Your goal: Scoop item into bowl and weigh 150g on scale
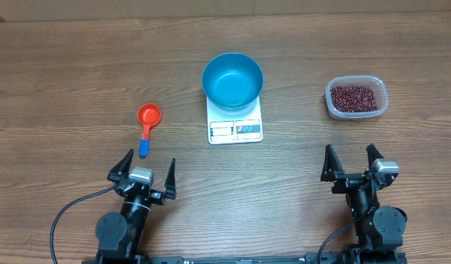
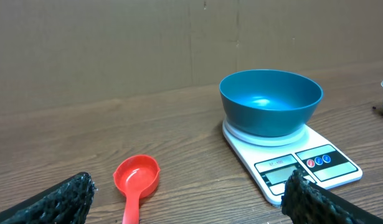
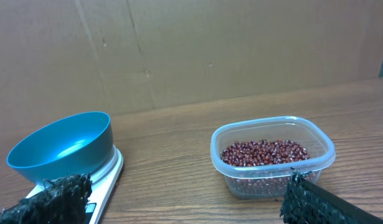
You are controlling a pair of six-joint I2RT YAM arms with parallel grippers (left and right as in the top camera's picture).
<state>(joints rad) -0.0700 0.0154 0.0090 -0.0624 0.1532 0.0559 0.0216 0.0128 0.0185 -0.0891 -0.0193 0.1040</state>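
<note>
Left wrist view — lettering on the scale (image 2: 303, 155) is unreadably small.

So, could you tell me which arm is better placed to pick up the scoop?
Left, probably: the red scoop lies just ahead of the open left gripper, while the right gripper, also open, sits far off, nearer the beans.

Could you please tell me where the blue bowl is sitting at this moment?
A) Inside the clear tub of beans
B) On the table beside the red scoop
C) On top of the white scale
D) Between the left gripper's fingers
C: the blue bowl rests on the white scale, covering its platform so that only the display edge shows in front.
</note>
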